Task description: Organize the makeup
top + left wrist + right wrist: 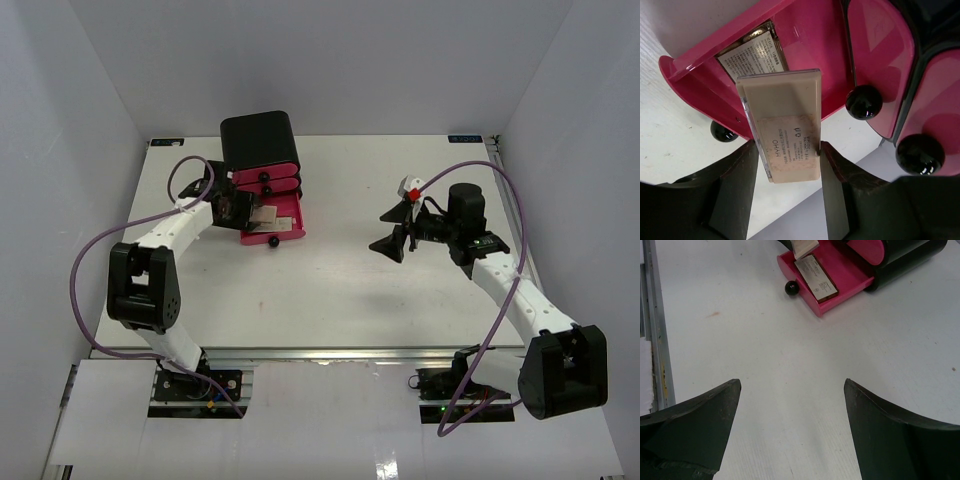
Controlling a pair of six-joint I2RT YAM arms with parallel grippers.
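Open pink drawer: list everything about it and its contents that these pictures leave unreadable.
- Top external: contents of the open drawer are too small, and the left tool covers part.
- Left wrist: the flat item inside is half hidden behind the held compact; its label print is too small.
- Right wrist: the compact is cut off by the top edge.
- All views: the two closed drawers hide whatever they hold.

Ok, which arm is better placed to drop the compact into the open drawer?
Left. The left gripper holds the compact over the open drawer; the right gripper is open, empty and far off.
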